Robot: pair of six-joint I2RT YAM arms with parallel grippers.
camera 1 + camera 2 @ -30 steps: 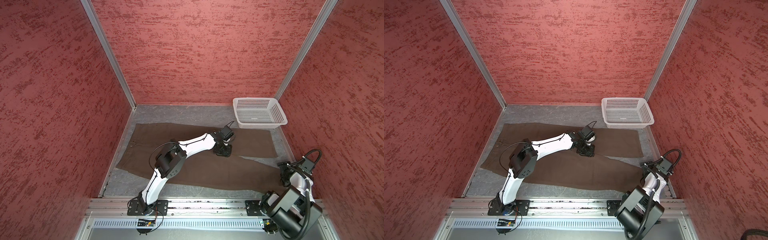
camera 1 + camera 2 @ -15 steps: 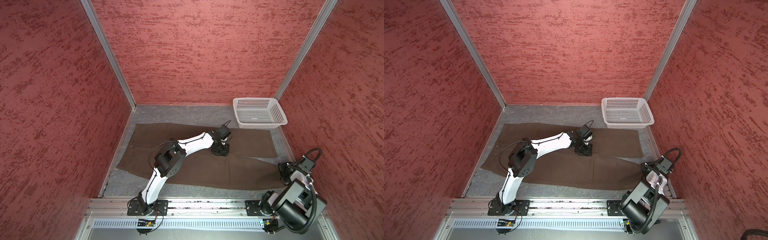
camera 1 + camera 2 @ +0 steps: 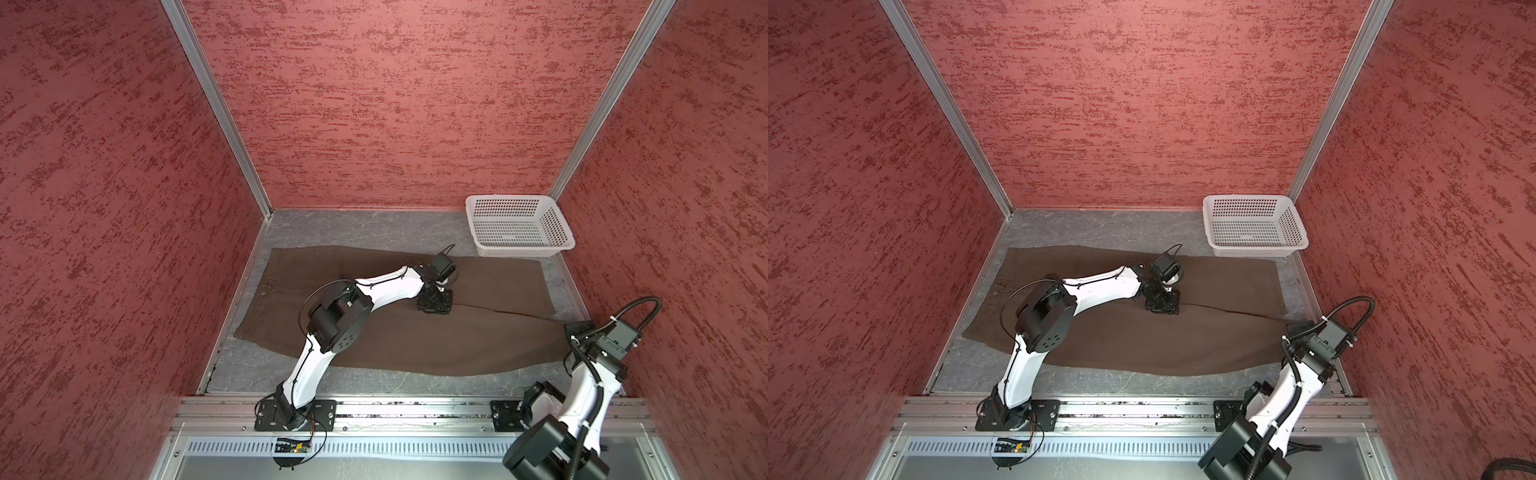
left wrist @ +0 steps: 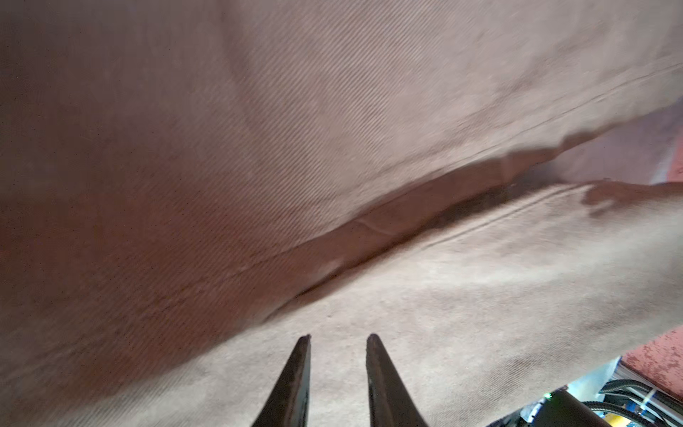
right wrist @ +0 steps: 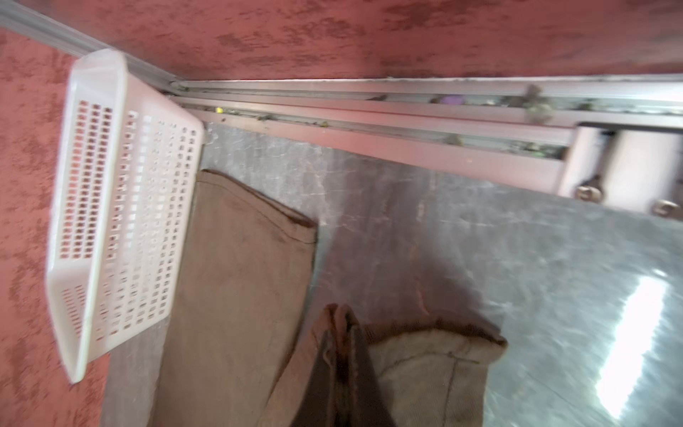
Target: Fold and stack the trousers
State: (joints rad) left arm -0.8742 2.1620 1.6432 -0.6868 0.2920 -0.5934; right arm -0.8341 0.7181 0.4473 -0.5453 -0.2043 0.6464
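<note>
Trousers (image 3: 457,340) flat; empty basket (image 3: 523,250) at 1 o'clock.
Right gripper (image 5: 342,332) pinches hem at 4 o'clock; left gripper (image 4: 338,337) part-open, mid-cloth.

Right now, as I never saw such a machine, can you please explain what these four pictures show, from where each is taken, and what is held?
Two white robot arms stand at a grey table inside red walls. Two pictures look down from above, almost identical; two come from cameras on the wrists. Dark brown trousers lie spread flat, a white basket at the far right corner. The left end effector is down at mid-trousers, slightly open, holding nothing. The right end effector is shut on a leg hem.
</note>
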